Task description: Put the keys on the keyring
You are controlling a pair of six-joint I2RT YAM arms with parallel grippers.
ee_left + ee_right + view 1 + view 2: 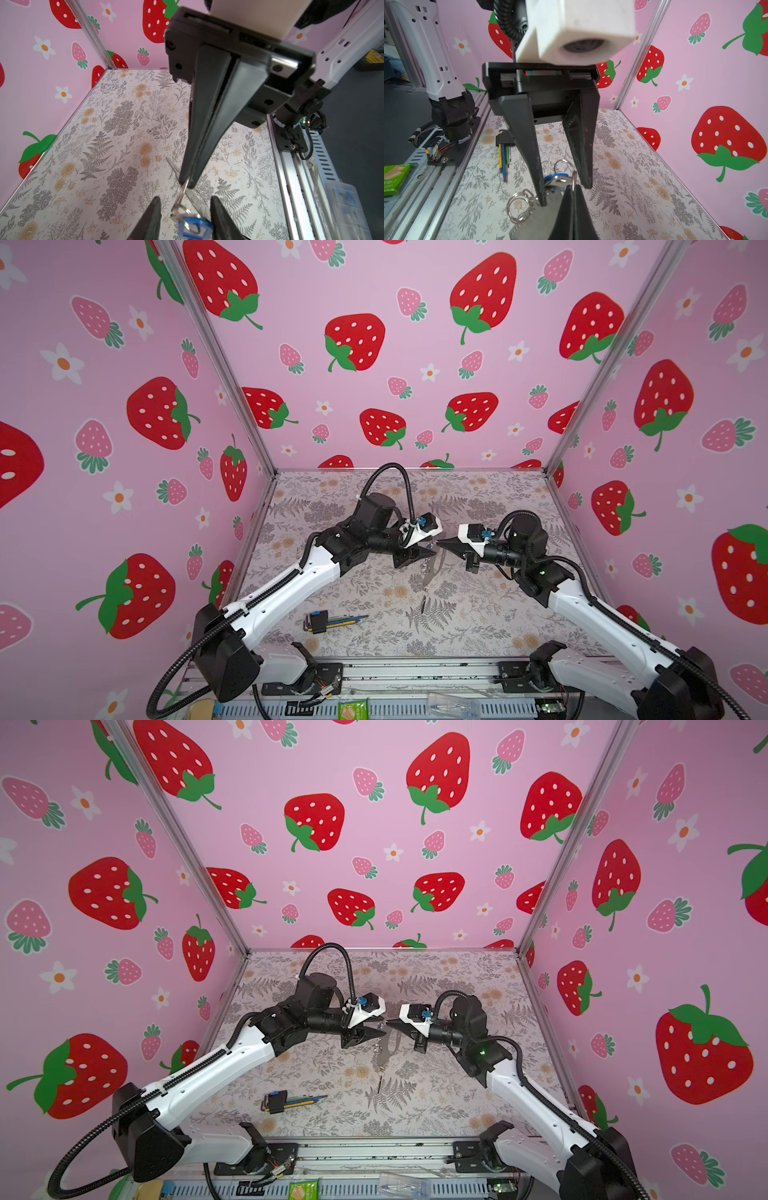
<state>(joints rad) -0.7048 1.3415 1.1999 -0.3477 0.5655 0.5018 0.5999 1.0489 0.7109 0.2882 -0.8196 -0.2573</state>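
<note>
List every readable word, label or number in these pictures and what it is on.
No text can be read in any view.
Green packet by the front rail: pale print, too blurred to read.
Hex-key bundle: markings along the coloured shafts, too small to read.

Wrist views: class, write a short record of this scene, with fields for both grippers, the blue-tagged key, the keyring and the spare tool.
right gripper: shut on a small metal ring
left gripper: open, jaws either side of the silvery key with blue plastic tag
flat grey-brown leather-like keyring: hangs beneath the gripper tips
hex-key bundle in black and blue holder: lies on the floral tabletop
</note>
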